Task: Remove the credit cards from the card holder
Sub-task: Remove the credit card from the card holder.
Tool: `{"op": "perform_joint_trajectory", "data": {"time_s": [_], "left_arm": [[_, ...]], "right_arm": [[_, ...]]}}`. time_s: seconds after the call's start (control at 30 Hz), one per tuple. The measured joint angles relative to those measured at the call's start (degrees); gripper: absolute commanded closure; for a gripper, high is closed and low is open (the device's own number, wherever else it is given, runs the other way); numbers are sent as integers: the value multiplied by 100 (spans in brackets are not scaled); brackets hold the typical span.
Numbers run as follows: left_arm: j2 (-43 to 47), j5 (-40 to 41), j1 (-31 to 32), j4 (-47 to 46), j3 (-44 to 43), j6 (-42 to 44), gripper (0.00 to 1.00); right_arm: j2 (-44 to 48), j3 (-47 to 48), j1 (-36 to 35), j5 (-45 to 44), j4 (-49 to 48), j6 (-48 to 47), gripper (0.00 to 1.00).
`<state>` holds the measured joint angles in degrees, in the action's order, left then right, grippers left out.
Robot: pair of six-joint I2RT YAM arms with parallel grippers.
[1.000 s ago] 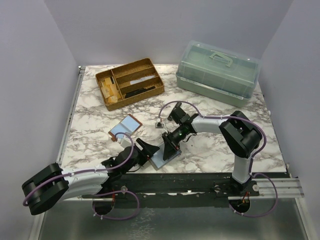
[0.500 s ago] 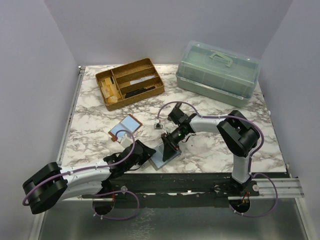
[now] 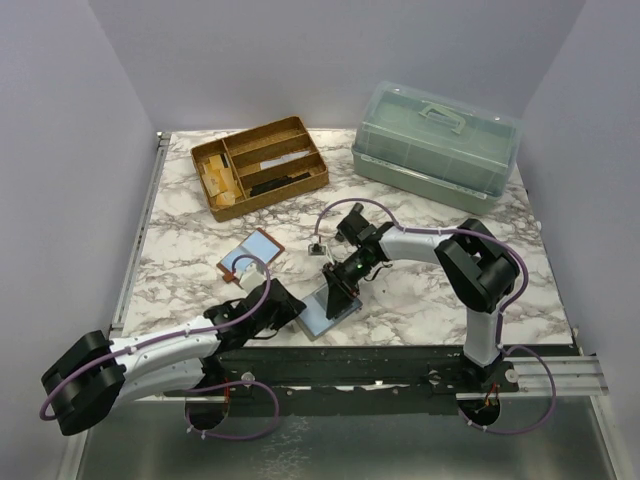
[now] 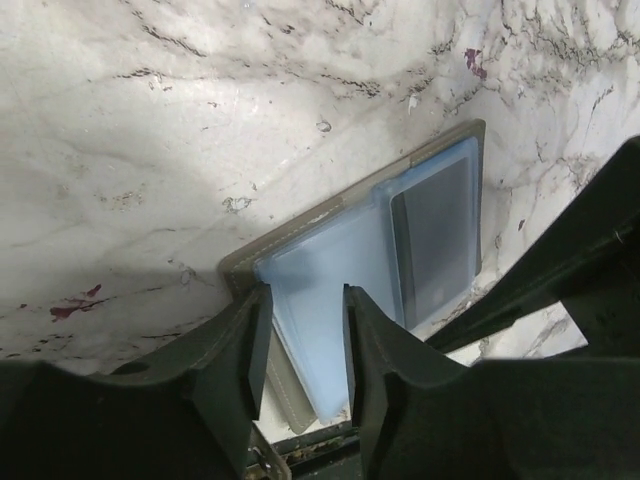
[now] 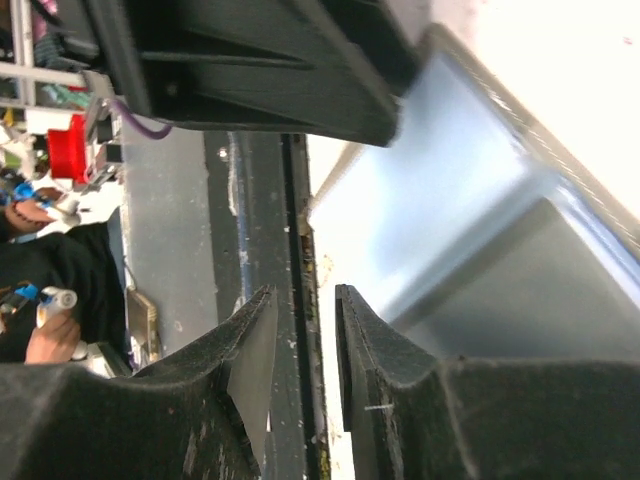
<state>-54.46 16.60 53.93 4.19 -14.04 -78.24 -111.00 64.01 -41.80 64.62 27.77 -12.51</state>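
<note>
1. Top view: we judge the extraction to be under way. The open card holder (image 3: 322,312) lies at lower centre on the counter (image 3: 400,312), with the left fingers (image 3: 285,302) and right fingers (image 3: 338,286) both at it. At upper left, the wooden tray (image 3: 250,133) holds tan blocks and a dark bar. The lidded green box (image 3: 435,145) hides its contents.
2. Left wrist: the fingers stand part open over the holder's light-blue inner panel (image 4: 320,265), not visibly clamped. Next we would pinch and slide a card out.
3. Right wrist: the fingers are slightly apart and empty, beside the holder.

A robotics lab is suggested: a marble-patterned tabletop (image 3: 430,300) is boxed in by plain walls (image 3: 60,150) left, right and far, and a cabled left arm (image 3: 165,350) and right arm (image 3: 420,240) are bolted to a metal rail (image 3: 380,365) at its near edge.
</note>
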Motion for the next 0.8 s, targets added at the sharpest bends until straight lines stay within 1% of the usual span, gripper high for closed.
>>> {"op": "perform_joint_trajectory", "data": {"time_s": [0.1,0.17,0.2,0.33,0.5,0.57,0.6,0.67,0.7,0.8], "left_arm": [[136,-188,-127,258,-85,389,53],[251,-271,-214,439,-133,610,53],[310,-328,-260,533,-155,719,53],[715,-566,-479,920,-356,1161,52],[1049,-852,-715,920,-761,1445,53],[1078,-1001,-787,824,-846,1471,54],[1086,-1043,-802,765,-848,1473,56],[1075,-1200,-817,509,-828,1438,65],[1038,-1307,-817,238,-774,1360,68],[752,-1534,-820,-527,-549,1121,70]], "right_arm": [[0,-4,109,-323,-33,70,68],[0,-20,151,-577,-83,138,71],[0,-26,177,-686,-105,173,72],[0,-72,212,-1008,-214,315,85],[0,-122,188,-1172,-330,496,91],[0,-129,144,-1193,-378,529,92],[0,-129,114,-1209,-396,542,93],[0,-129,28,-1250,-422,568,94],[0,-129,7,-1279,-422,592,94],[9,-129,-24,-1344,-422,634,93]]}}
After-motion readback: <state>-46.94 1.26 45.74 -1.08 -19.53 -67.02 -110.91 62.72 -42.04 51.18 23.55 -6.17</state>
